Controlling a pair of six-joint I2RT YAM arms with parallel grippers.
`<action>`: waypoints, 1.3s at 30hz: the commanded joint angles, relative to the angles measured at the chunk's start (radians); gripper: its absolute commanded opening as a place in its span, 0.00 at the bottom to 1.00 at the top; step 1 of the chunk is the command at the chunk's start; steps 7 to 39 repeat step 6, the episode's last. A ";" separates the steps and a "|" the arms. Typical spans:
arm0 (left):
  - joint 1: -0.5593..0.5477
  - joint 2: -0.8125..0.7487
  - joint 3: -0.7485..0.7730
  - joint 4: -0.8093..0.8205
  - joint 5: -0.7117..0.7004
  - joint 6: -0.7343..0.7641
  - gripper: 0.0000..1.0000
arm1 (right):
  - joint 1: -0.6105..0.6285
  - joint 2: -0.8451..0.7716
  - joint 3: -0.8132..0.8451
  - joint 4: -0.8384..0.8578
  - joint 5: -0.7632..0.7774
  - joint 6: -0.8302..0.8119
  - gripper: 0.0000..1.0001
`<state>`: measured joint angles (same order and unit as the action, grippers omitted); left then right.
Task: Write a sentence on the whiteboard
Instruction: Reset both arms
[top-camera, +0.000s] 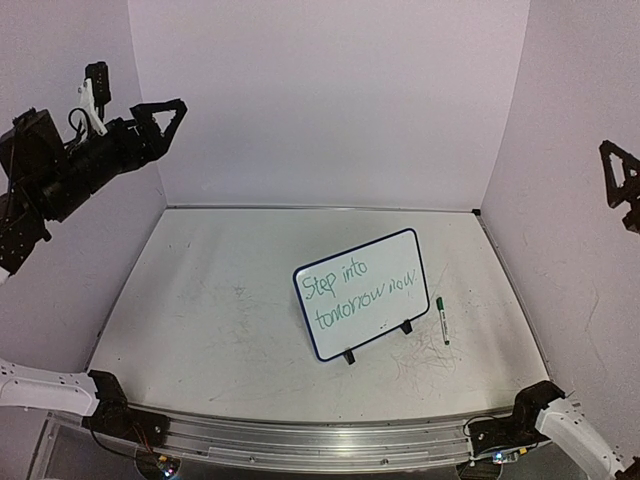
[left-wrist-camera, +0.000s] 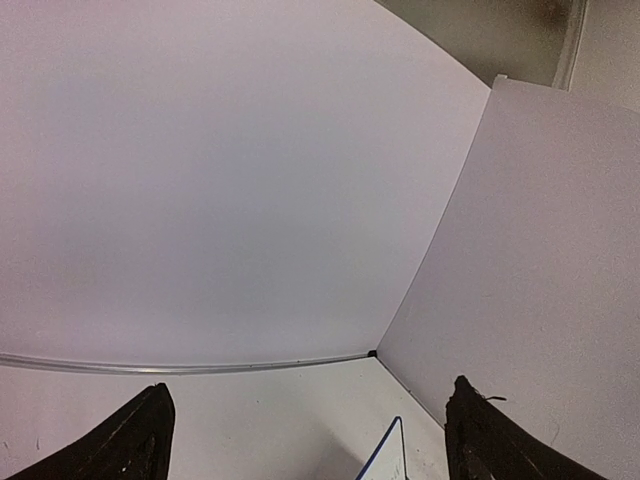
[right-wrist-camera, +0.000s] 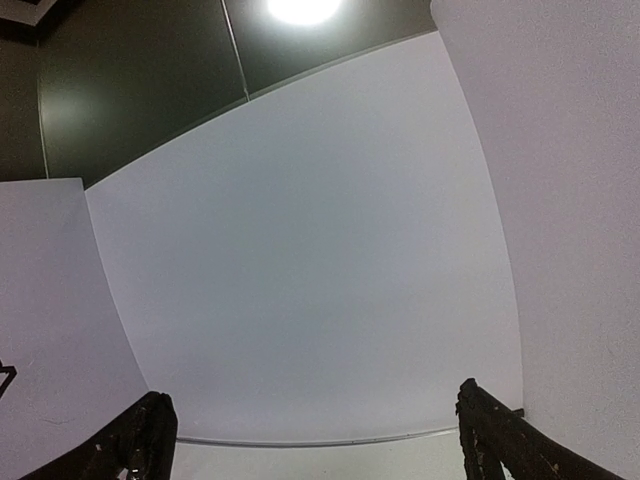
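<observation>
Whiteboard (top-camera: 390, 258) with the sentence (top-camera: 358, 292) in green, propped on the bench (top-camera: 220, 300) well below the left claw (left-wrist-camera: 308, 405) and right claw (right-wrist-camera: 318, 425), both released and empty; possible toppling or smeared ink from a careless descent.

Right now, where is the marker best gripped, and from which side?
Grip the marker at the middle of its white barrel, coming down from above, closing across its width. It lies flat on the table, near to far, with a gap to the whiteboard, so both long sides look free.
</observation>
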<state>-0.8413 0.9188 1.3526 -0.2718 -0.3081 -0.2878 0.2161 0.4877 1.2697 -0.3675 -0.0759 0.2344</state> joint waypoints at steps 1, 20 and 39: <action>0.002 0.003 -0.003 0.008 -0.009 -0.005 0.95 | -0.005 0.016 0.023 0.004 0.009 0.004 0.98; 0.002 0.013 -0.010 0.007 0.008 -0.011 0.95 | -0.004 -0.014 0.012 -0.016 0.059 0.020 0.98; 0.002 0.013 -0.010 0.007 0.008 -0.011 0.95 | -0.004 -0.014 0.012 -0.016 0.059 0.020 0.98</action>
